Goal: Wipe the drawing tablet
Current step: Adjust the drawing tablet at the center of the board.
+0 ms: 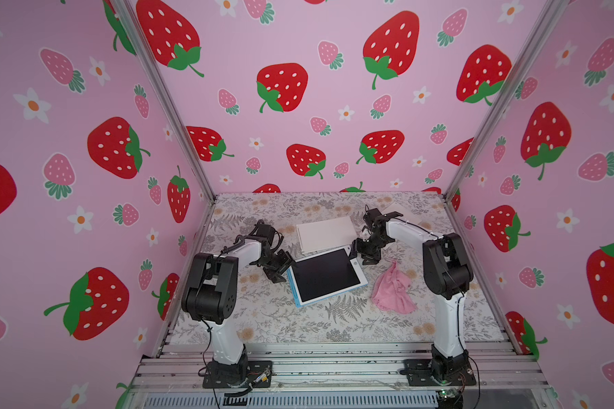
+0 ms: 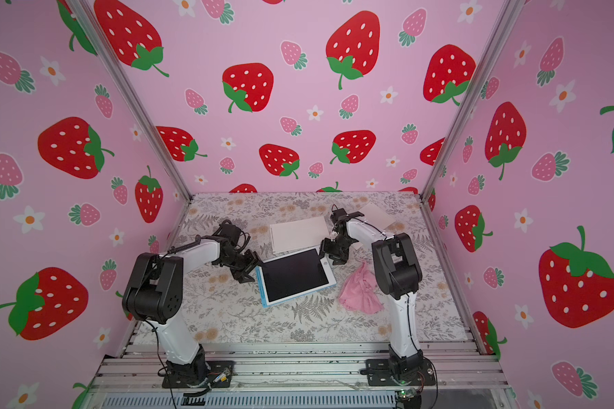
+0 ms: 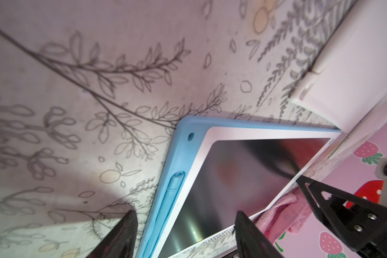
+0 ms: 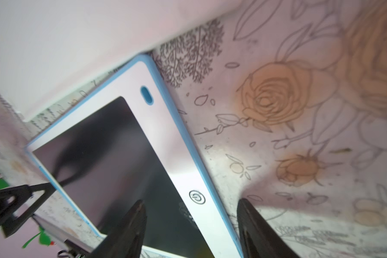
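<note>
The drawing tablet (image 1: 325, 274) (image 2: 295, 274) has a dark screen, a white bezel and a blue case, and it lies flat mid-table. My left gripper (image 1: 280, 271) (image 3: 186, 214) is open and straddles the tablet's (image 3: 244, 178) blue edge, where a blue stylus (image 3: 172, 196) sits in its slot. At the opposite edge my right gripper (image 1: 360, 253) (image 4: 192, 201) is open too. Its jaws stand on either side of the tablet's (image 4: 112, 160) border by the round button (image 4: 197, 197). A crumpled pink cloth (image 1: 394, 290) (image 2: 360, 292) (image 3: 284, 210) lies on the table right of the tablet, in neither gripper.
White sheets (image 1: 325, 233) lie just behind the tablet, touching its far corner. Another white sheet (image 1: 401, 209) lies at the back right behind the right arm. Strawberry-patterned walls close in the floral table (image 1: 263, 318) on three sides.
</note>
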